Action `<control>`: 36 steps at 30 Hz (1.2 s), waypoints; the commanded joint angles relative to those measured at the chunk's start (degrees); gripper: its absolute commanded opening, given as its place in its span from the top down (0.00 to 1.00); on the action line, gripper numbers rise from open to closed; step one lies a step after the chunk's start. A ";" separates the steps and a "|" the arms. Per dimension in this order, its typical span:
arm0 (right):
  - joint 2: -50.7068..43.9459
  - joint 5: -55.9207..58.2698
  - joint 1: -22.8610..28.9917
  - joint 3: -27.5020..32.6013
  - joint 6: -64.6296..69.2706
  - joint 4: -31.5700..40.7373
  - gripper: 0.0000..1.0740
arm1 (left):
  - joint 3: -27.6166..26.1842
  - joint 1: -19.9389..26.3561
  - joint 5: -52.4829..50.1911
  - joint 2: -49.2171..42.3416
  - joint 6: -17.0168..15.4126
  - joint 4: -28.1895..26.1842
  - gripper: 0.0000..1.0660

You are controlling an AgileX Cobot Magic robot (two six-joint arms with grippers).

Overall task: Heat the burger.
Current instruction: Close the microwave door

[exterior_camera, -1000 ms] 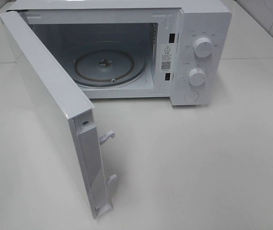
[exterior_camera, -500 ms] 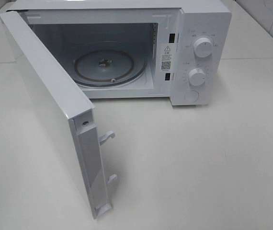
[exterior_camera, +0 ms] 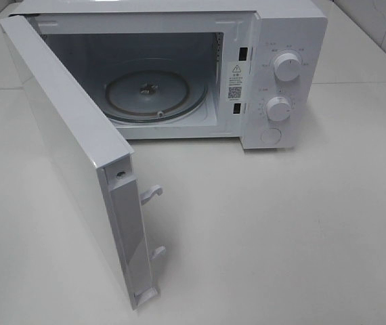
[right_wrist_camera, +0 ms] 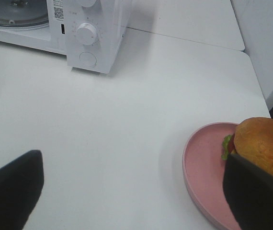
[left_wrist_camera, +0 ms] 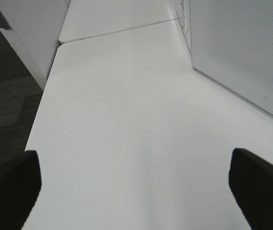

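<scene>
The burger [right_wrist_camera: 263, 143], with a golden-brown bun and green and red filling at its edge, lies on a pink plate [right_wrist_camera: 199, 167] in the right wrist view. My right gripper [right_wrist_camera: 131, 184] is open, and one dark finger [right_wrist_camera: 256, 196] covers the near part of the burger. Nothing lies between its fingers. My left gripper [left_wrist_camera: 134, 184] is open over bare white table. Neither the burger nor either gripper shows in the exterior high view.
The white microwave [exterior_camera: 274, 68] stands at the back of the table, its door [exterior_camera: 64, 135] swung wide open toward the front left. Its glass turntable [exterior_camera: 156, 91] holds nothing. Beside the left gripper is the door's outer face [left_wrist_camera: 242, 52], and the table edge [left_wrist_camera: 43, 110] drops to dark floor.
</scene>
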 commanded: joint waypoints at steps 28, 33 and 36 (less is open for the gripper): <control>-1.60 -0.46 0.00 -0.06 -0.23 -0.23 0.54 | 0.17 0.23 -0.69 -0.92 -0.17 -0.11 0.05; -1.60 -0.46 0.00 -0.06 -0.23 -0.23 0.54 | 0.17 0.23 -0.69 -0.92 -0.17 -0.11 0.05; -1.60 -0.46 0.00 -0.06 -0.23 -0.23 0.54 | 0.17 0.23 -0.69 -0.92 -0.17 -0.11 0.05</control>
